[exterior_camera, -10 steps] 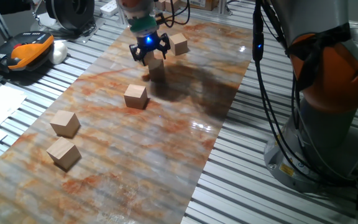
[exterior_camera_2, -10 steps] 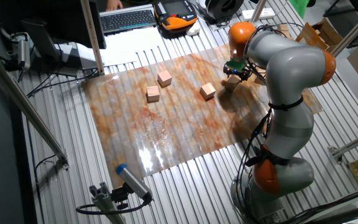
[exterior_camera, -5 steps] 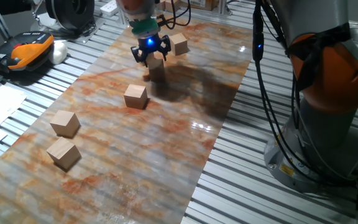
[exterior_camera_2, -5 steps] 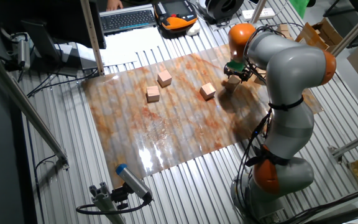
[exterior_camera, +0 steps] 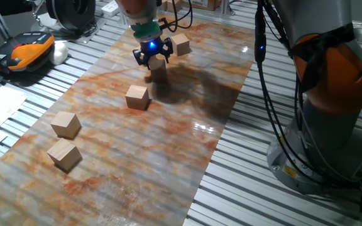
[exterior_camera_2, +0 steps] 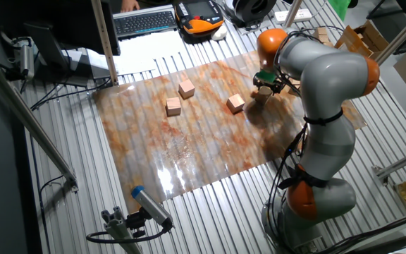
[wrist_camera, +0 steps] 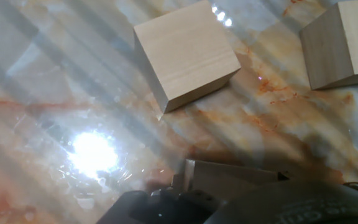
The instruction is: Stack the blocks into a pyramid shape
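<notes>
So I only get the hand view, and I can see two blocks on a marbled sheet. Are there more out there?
Observer: Yes. One fixed view shows two more blocks far from the gripper, near each other but not touching.
Visitor: What is it all lying on?
Observer: The sheet lies on a table of metal slats.
Visitor: Anything else around?
Observer: A keyboard lies off the sheet.

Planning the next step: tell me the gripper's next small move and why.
Probably lower the gripper onto the block just under it and close; whether it grips already cannot be told. That block seems to rest on the table, and the other blocks lie scattered, no row begun.
</notes>
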You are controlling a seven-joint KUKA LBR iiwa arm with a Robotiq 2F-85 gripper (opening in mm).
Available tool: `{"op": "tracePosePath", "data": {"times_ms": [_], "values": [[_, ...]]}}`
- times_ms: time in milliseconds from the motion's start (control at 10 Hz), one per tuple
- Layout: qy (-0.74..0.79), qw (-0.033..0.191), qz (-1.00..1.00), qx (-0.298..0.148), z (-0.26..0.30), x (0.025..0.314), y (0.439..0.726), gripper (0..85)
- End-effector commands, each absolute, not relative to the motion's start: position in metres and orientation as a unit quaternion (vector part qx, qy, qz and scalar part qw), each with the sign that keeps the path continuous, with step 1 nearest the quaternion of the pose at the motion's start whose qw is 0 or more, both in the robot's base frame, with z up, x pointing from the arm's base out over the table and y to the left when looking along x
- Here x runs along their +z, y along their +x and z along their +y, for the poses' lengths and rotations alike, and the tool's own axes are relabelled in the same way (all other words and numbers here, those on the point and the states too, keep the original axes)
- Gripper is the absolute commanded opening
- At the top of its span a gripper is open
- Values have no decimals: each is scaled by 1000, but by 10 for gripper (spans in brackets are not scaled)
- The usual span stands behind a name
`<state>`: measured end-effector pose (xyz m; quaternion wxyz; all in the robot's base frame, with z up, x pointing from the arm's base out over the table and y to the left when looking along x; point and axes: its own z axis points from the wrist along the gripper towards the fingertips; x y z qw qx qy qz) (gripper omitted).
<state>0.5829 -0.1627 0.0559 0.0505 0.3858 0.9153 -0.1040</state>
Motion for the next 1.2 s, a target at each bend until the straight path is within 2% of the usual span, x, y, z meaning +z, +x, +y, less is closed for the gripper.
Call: {"op": "tracePosePath", "data": {"times_ms": [0, 400, 900, 1100], "values": [[386, 51, 915, -106, -162, 55, 582, 680], [396, 51, 914, -71, -159, 52, 580, 680], [405, 32, 913, -24, -156, 47, 575, 680], [403, 32, 914, -21, -157, 47, 575, 680]]}}
